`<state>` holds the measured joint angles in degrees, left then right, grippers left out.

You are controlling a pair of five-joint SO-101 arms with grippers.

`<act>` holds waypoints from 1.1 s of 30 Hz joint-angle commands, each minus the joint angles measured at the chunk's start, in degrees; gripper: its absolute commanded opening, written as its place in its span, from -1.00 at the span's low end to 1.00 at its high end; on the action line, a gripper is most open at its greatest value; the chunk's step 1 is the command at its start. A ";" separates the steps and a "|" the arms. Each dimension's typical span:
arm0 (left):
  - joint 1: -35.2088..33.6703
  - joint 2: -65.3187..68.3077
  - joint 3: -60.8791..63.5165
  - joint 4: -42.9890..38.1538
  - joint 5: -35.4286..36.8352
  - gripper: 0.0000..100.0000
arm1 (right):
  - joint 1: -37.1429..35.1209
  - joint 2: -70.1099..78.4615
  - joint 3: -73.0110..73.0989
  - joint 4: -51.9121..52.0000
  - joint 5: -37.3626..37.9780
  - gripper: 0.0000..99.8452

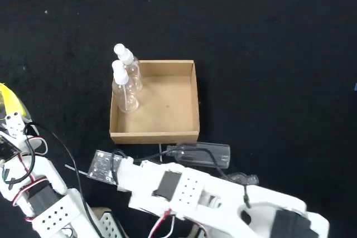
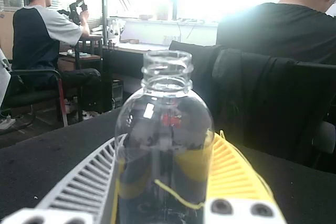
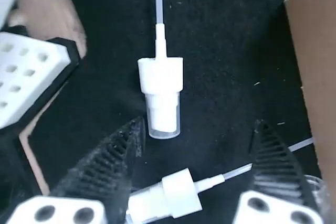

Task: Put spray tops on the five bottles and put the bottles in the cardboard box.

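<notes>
So my left gripper (image 2: 164, 184) is clamped round an uncapped bottle (image 2: 165, 124), neck up so a top can go in. Meanwhile my right gripper (image 3: 198, 129) gapes wide over a spray top (image 3: 161, 95) lying just beside the cardboard box (image 3: 315, 51), where two capped bottles (image 1: 125, 90) already stand.

I find no legible text, label, number or sign on the bottles (image 1: 127, 94), spray tops (image 3: 160, 95) or cardboard box (image 1: 167, 110).
</notes>
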<state>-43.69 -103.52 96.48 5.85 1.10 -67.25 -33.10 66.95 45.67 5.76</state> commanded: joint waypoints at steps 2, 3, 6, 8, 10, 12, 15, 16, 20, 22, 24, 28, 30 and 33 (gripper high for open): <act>-0.66 -1.05 0.84 -1.14 0.44 -0.94 | -0.79 7.69 -6.29 -2.11 -0.35 -0.40; -0.66 -1.05 0.84 -1.14 0.44 -0.94 | -0.79 9.10 -6.46 -3.08 -0.35 -0.40; -0.66 -1.05 0.84 -1.14 0.44 -0.94 | -0.79 12.97 -6.46 -6.77 -0.35 -0.40; -0.66 -1.05 0.84 -1.14 0.44 -0.94 | -0.70 14.29 -6.73 -7.65 -0.35 -0.40; -0.66 -1.05 0.84 -1.14 0.44 -0.94 | -0.70 14.29 -7.08 -7.38 0.00 -0.41; -0.66 -1.05 0.84 -1.14 0.44 -0.94 | -0.53 13.58 -6.99 -7.56 0.18 -0.52; -0.66 -1.05 0.84 -1.14 0.44 -0.94 | -0.18 12.00 -6.90 -7.38 0.18 -0.86; -0.66 -1.05 0.84 -1.14 0.44 -0.94 | 0.70 11.47 -6.90 -7.21 0.18 -0.98; -0.66 -1.05 0.84 -1.14 0.44 -0.94 | 7.12 8.22 -7.60 -0.88 0.26 -0.94; -0.66 -1.05 0.84 -1.14 0.44 -0.94 | 9.85 5.58 -8.40 3.60 0.62 -0.98; -0.66 -1.05 0.84 -1.14 0.44 -0.94 | 12.04 2.77 -9.80 10.46 4.66 -0.97; -0.66 -1.05 0.84 -1.14 0.44 -0.94 | 18.29 -1.71 -11.82 22.33 16.53 -0.97; -0.66 -1.05 0.84 -1.14 0.44 -0.94 | 22.59 -3.74 -12.79 27.60 22.86 -0.97; -0.66 -1.05 0.84 -1.14 0.44 -0.94 | 30.51 -6.81 -13.49 33.85 34.81 -0.97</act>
<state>-43.69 -103.52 96.48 5.85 1.10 -46.68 -34.33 57.45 71.16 26.68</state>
